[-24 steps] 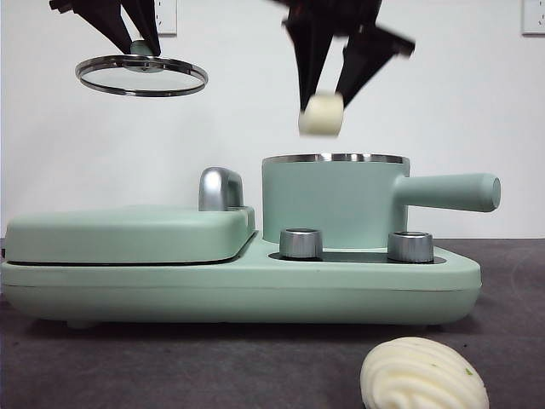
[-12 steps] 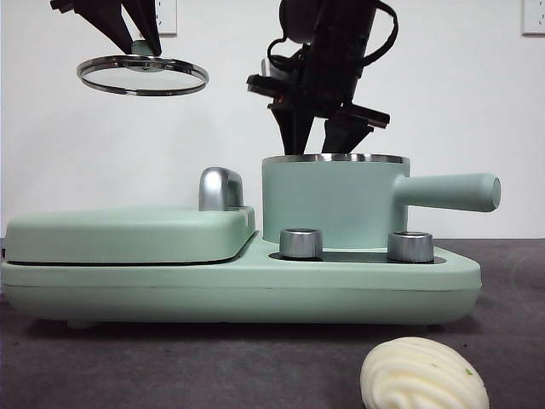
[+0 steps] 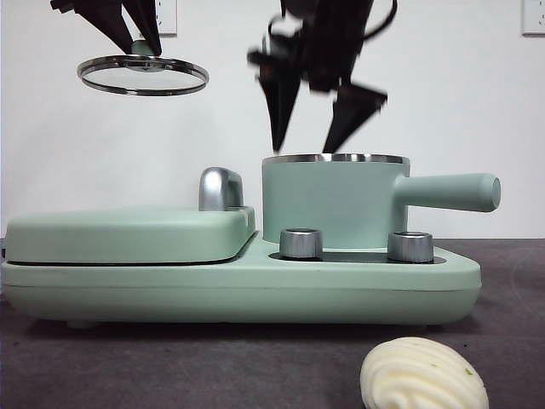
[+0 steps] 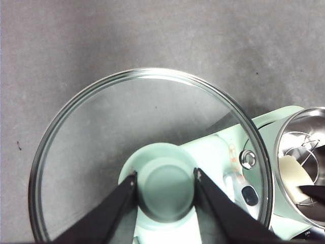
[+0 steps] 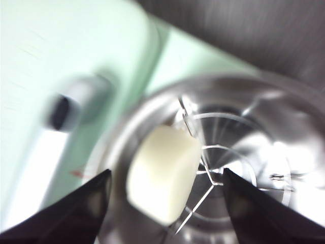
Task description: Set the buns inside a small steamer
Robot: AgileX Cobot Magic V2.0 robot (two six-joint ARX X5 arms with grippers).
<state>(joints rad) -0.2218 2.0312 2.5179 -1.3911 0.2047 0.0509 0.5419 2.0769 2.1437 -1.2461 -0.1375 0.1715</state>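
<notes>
1. The right gripper (image 3: 308, 146) has its jaws spread wide and empty, their tips just above the steamer (image 3: 332, 203) rim. Half a second ago they were down inside the pot; a second ago they held the plain bun above it.
2. That plain bun (image 5: 162, 174) now lies inside the steamer, on the wire rack against the wall, clear of both jaws. So the first bun is delivered and the arm is lifting out.
3. The left gripper (image 4: 165, 178) is clamped on the green knob of the glass lid (image 3: 143, 74), holding it in the air above the grill section (image 3: 128, 234), off to the side of the pot, as it did a second ago.
4. The swirled bun (image 3: 423, 376) sits on the table in front of the cooker, untouched. By my judgement it is next, then the lid.
</notes>
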